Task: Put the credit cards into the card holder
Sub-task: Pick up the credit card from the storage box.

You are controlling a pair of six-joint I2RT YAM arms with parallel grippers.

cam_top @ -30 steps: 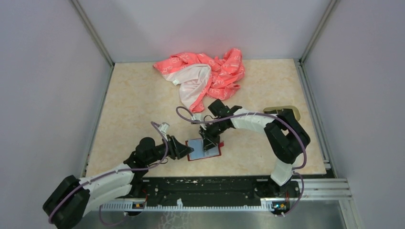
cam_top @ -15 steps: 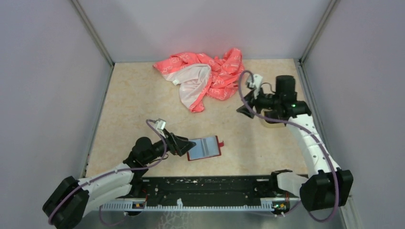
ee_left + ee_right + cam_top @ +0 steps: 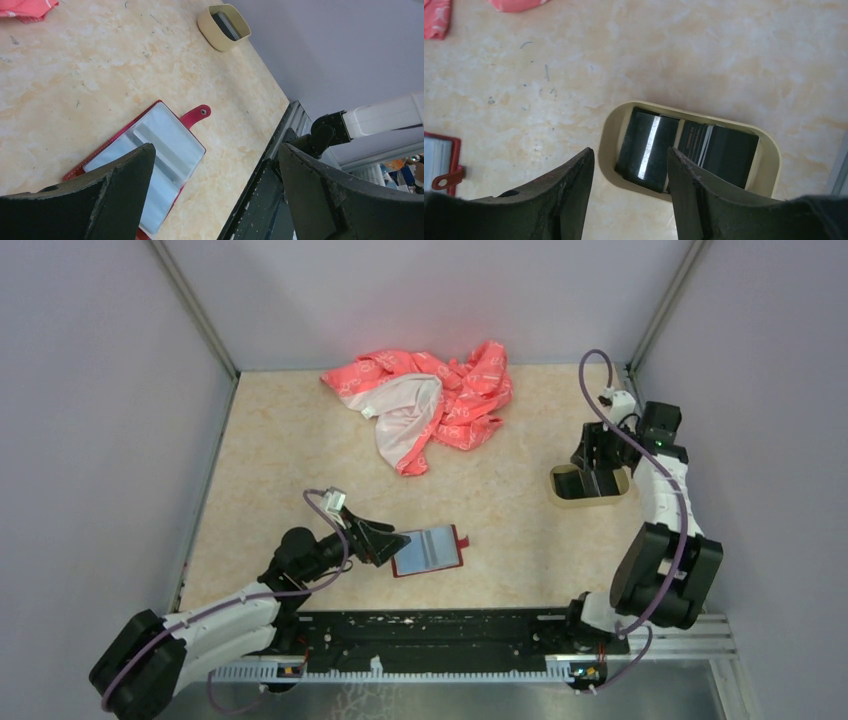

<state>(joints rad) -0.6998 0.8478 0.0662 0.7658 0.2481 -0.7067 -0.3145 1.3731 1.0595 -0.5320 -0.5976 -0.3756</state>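
Dark red card holder (image 3: 428, 550) lay open on table (image 3: 300, 460), grey-blue pockets up. Black credit cards (image 3: 646, 150) sat inside beige oval tray (image 3: 608, 142). Empty left end effector (image 3: 388, 542) spread wide beside card holder; empty right end effector (image 3: 630, 155) half-spread above tray.

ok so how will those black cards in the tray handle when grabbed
Probably stiff and thin: the credit cards show straight crisp edges. Likely slippery, given the glossy streak on one. Overlapping inside the beige tray, an edge may be hard to catch.
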